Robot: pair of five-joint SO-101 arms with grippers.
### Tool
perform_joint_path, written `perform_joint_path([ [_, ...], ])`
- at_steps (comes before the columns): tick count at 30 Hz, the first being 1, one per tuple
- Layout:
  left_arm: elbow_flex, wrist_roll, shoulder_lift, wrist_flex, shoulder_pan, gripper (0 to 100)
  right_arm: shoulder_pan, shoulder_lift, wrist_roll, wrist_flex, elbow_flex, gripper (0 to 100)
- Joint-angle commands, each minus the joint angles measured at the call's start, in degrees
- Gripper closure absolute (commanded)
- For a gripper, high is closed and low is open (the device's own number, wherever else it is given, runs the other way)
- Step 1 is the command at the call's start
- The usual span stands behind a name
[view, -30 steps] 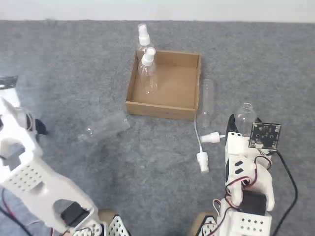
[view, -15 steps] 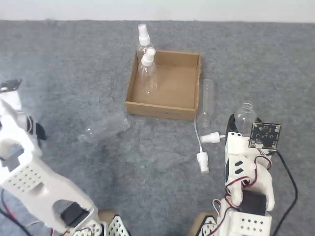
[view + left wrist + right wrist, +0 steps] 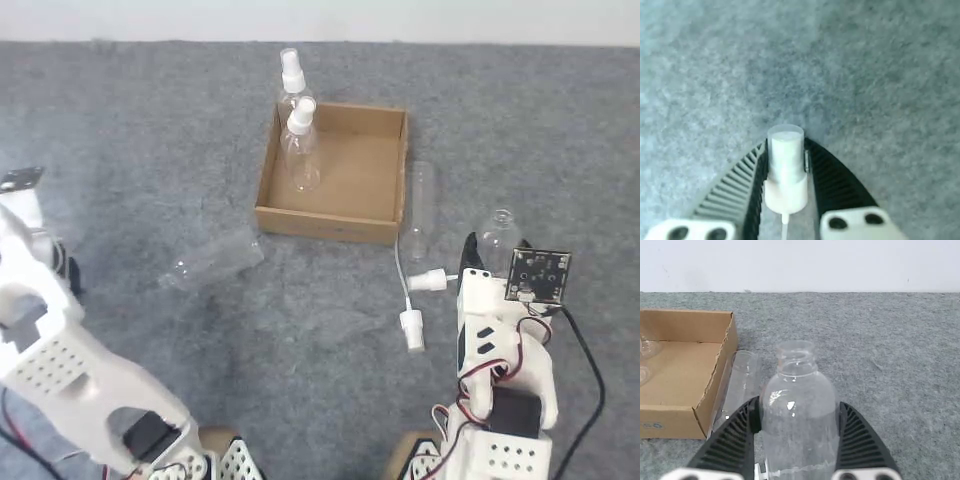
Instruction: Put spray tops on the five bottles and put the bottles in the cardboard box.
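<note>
Between the right gripper's [image 3: 797, 409] jaws, clenched on its sides, sits an uncapped clear plastic bottle [image 3: 796, 390]. Open grey carpet [image 3: 890, 340] lies ahead, and to one side another clear bottle [image 3: 740, 380] lies along the brown cardboard box's [image 3: 715, 375] outer wall. The left gripper [image 3: 785, 145] grasps a white spray top [image 3: 785, 172], with bare carpet beyond its tips.

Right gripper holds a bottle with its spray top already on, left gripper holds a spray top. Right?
No: the bottle in the right gripper has a bare, open neck, as the right wrist view shows. The left gripper does hold a spray top.
</note>
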Motion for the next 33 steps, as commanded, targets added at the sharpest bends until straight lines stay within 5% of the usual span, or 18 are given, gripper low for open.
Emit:
perform_joint_path([
  [1,-1.10,-0.70,-9.23,4.57,0.09,99,-0.31,-0.92,1.32,-1.01,-0.79,96.4],
  [22,-0.57,-0.53,-26.81,13.98,0.09,99,-2.42,-1.36,1.32,-1.01,0.00,96.5],
  [33,17.27,-0.35,-45.01,8.09,3.78,99,-2.42,-1.36,1.32,-1.01,0.09,96.5],
])
